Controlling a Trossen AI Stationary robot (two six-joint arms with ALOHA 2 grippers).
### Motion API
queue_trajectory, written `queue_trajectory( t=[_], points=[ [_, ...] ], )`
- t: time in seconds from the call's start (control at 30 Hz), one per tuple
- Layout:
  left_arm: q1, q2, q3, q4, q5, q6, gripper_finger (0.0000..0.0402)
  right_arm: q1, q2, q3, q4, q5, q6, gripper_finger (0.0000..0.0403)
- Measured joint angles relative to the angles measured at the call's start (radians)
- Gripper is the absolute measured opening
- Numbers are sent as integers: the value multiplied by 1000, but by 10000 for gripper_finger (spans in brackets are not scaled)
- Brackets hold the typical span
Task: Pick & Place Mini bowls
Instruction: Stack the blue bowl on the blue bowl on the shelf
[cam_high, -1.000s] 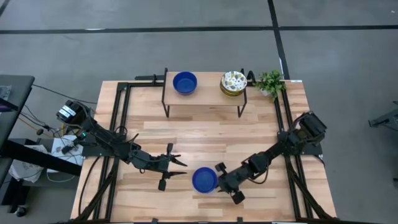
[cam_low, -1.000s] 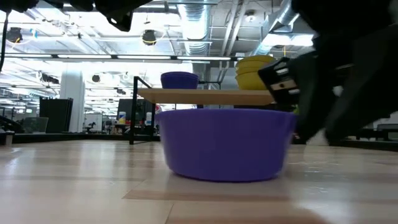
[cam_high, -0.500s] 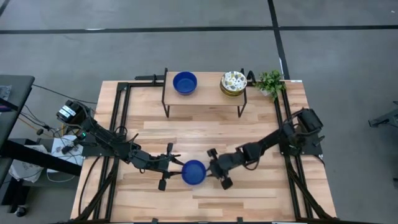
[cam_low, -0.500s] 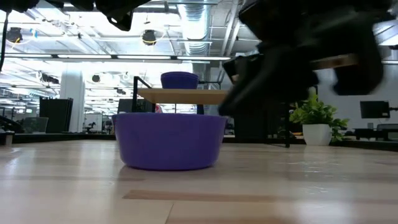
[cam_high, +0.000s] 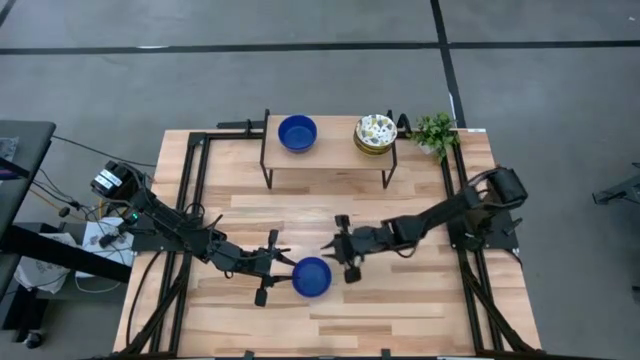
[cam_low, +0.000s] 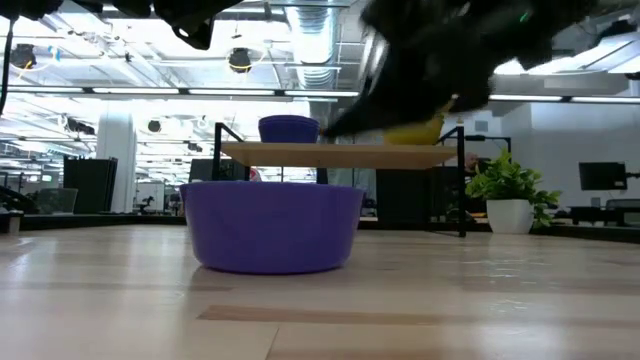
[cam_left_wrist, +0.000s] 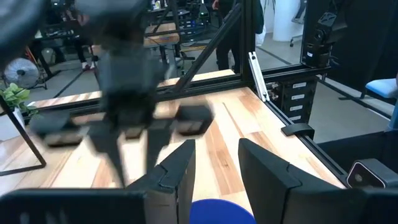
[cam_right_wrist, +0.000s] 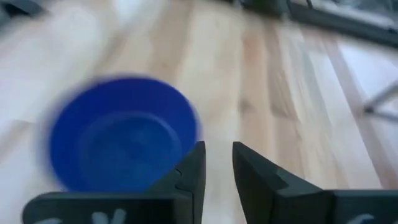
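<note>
Left gripper (cam_high: 284, 263) is raised at the near side, fingers parted with nothing between them — the blue bowl (cam_high: 312, 277) rests just ahead of its tips, upright, mouth to the ceiling, round with no long axis. Right gripper (cam_high: 341, 248) hangs just past the bowl's far-right edge, clear of it, jaws a narrow gap apart, empty. Another blue bowl (cam_high: 297, 133) and a stack of patterned bowls (cam_high: 375, 133) stand on the shelf (cam_high: 330, 152) far ahead of both.

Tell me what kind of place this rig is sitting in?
Likely an open-plan robotics lab or workshop. The low view shows exposed ceiling ducts and strip lighting, with more desks and monitors behind the wooden table; the high view shows bare grey floor around it.
</note>
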Motion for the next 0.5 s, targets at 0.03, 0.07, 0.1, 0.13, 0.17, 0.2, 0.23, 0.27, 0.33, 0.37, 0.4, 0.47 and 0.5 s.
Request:
queue_trajectory(
  t=[0.03,0.07,0.1,0.13,0.17,0.2,0.23,0.27,0.33,0.37,0.4,0.47,0.5],
  points=[
    [0,0,0,0,-1,0,121,20,-23,0,-8,-2,-8,67],
    [0,0,0,-1,-5,-3,121,42,-46,1,-19,-2,-18,63],
    [0,0,0,-5,-11,-10,121,67,-70,1,-38,-2,-24,59],
    [0,0,0,-12,-16,-22,121,91,-90,1,-54,-4,-26,55],
    [0,0,0,-24,-30,-32,121,117,-106,1,-66,-10,-27,51],
    [0,2,0,-39,-59,-46,121,143,-122,2,-88,-23,-29,48],
    [0,8,0,-50,-101,-63,121,167,-134,2,-112,-40,-29,44],
    [0,18,1,-61,-151,-78,121,192,-141,2,-133,-59,-29,40],
    [2,44,1,-69,-247,-87,121,233,-144,1,-172,-87,-31,33],
    [8,58,2,-69,-277,-90,121,254,-142,1,-192,-89,-38,28],
    [16,72,7,-69,-297,-102,121,272,-137,1,-203,-89,-44,24],
    [32,92,18,-69,-300,-132,121,298,-126,0,-206,-88,-44,16],
    [40,104,25,-66,-300,-149,121,306,-121,0,-206,-89,-44,13]
  ],
)
